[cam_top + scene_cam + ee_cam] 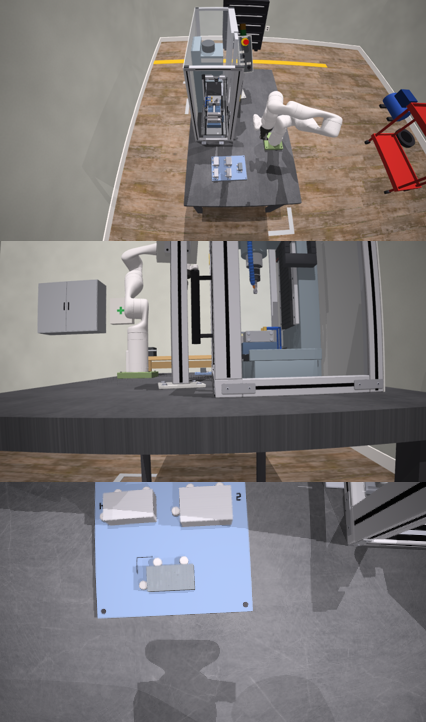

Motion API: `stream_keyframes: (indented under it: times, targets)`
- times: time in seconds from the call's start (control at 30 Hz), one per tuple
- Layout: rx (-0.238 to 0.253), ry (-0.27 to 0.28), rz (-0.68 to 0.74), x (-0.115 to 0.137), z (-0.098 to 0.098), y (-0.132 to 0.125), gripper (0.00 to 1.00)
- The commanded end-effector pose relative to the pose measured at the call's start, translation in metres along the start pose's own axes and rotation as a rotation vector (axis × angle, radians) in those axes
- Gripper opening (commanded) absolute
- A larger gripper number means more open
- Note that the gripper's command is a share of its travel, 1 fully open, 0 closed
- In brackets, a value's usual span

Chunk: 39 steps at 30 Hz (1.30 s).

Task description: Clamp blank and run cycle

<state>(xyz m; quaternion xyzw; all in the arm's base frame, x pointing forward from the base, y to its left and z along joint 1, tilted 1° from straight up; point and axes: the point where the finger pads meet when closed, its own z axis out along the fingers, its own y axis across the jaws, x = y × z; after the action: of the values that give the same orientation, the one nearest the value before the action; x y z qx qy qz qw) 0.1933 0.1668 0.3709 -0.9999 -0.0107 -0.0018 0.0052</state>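
A blue plate point(238, 175) point(220, 572) lies on the dark table in front of the guard. It carries several plain metal blanks and the darker setting master point(239, 166) point(170, 578), all upright. In the wrist view two blanks point(128, 507) point(205, 505) stand beyond the master. My gripper point(262, 136) is open and empty. It hangs above bare table, between the plate and the arm's base. Its fingers do not show in the wrist view. The guard point(214, 68) point(227, 315) encloses the vise point(213, 114) point(259, 337). The control column point(246, 53) stands at its right side.
The arm's green base point(273, 145) point(137, 374) sits right of the plate. The door's black handle point(195, 309) shows at the guard's side. A red cart point(394, 155) and a black cabinet point(247, 17) stand off the table.
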Motion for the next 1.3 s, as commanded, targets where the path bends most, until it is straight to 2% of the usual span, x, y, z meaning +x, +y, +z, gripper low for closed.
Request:
stream_keyframes:
  times: [0.0,0.27,0.43,0.83,1.0,1.27]
  targets:
    - [0.0,0.002,0.002,0.002,0.002,-0.008,0.1]
    - [0.0,0.002,0.002,0.002,0.002,-0.008,0.1]
    - [0.0,0.002,0.002,0.002,0.018,-0.066,0.1]
    - [0.0,0.002,0.002,0.002,0.018,-0.066,0.1]
    - [0.0,0.002,0.002,0.002,0.035,-0.124,0.1]
    - [0.0,0.002,0.002,0.002,0.035,-0.124,0.1]
